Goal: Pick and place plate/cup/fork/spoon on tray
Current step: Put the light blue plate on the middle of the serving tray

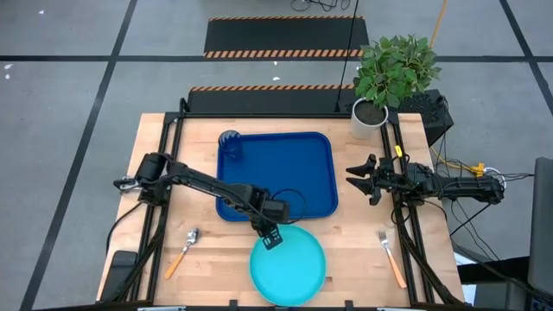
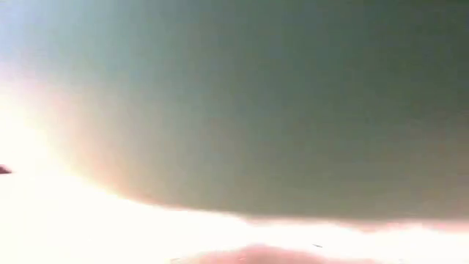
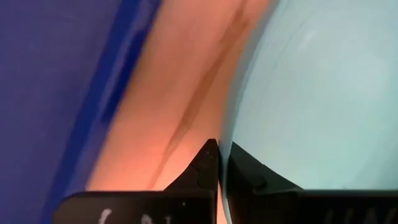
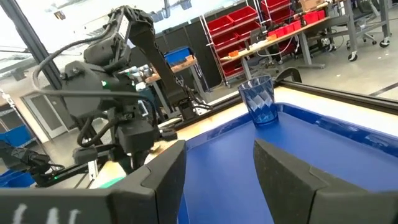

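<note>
I see the spoon (image 1: 182, 250) lower left on the table (image 1: 155, 155). My left claw (image 1: 271, 238) pinches the plate (image 1: 289, 269) rim, bottom centre. The cup (image 1: 230, 143) stands in the tray (image 1: 302, 173). My right claw (image 1: 361, 179) hangs open, right; fork (image 1: 390, 257) lower right.

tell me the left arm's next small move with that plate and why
Probably carry the plate toward the tray: the left gripper looks pinched on its rim, while the plate is already in the air beside the tray. The right gripper waits open.
</note>
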`<state>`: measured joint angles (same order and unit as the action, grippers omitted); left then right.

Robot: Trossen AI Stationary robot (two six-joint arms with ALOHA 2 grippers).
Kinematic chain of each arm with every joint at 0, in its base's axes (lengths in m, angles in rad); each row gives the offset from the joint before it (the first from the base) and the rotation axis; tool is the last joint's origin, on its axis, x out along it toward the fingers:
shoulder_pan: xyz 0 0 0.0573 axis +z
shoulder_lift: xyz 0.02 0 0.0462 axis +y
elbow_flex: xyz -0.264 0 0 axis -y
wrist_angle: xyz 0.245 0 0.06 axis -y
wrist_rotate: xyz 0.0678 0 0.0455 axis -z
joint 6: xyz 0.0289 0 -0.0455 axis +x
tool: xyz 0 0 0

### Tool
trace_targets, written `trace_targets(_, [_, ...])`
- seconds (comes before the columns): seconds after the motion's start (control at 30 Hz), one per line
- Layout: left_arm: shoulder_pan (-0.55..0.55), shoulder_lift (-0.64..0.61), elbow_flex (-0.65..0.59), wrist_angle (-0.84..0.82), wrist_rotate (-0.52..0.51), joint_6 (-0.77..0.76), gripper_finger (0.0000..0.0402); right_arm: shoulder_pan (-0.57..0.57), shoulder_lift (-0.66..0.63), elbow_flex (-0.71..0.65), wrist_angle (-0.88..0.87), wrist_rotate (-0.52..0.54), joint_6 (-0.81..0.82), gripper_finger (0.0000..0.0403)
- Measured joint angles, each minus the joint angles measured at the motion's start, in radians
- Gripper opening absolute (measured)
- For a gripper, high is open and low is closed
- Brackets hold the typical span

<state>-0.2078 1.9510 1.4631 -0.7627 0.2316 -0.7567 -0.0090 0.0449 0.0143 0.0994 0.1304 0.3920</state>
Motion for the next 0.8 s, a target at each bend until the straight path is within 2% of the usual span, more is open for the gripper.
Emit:
trace_targets(0.33, [0.067,-0.024,0.000,-0.092,-0.050,0.053,0.0006,0.000,0.008,0.000,0.000,0.000,0.008,0.0183])
trace_targets(0.8, [0.176,-0.023,0.000,-0.107,-0.095,0.157,0.0006,0.000,0.008,0.000,0.000,0.000,0.008,0.0183])
